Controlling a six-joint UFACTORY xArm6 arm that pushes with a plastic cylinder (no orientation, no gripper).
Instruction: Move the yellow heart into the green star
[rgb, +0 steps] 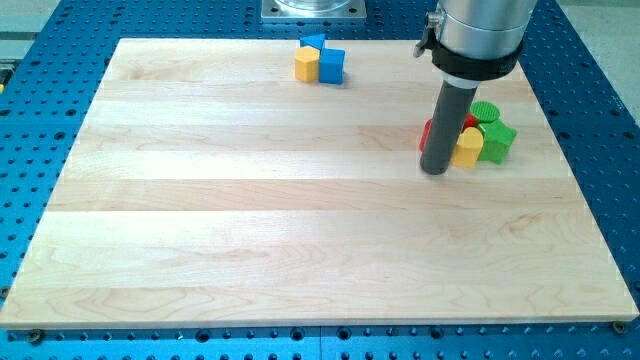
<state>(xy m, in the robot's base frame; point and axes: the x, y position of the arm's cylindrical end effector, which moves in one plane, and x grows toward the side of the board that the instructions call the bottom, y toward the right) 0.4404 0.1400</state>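
The yellow heart (467, 147) lies at the view's right on the wooden board (250, 220). It touches the green star (498, 140) on its right. My tip (435, 170) stands just left of the yellow heart, close to or touching it. A red block (428, 131) is mostly hidden behind the rod, with a red bit showing above the heart. A green round block (485, 112) sits just above the star.
Near the board's top edge stand a yellow block (306, 65), a blue cube (331, 65) touching it, and a blue block (313, 43) behind them. The board's right edge is close to the green star.
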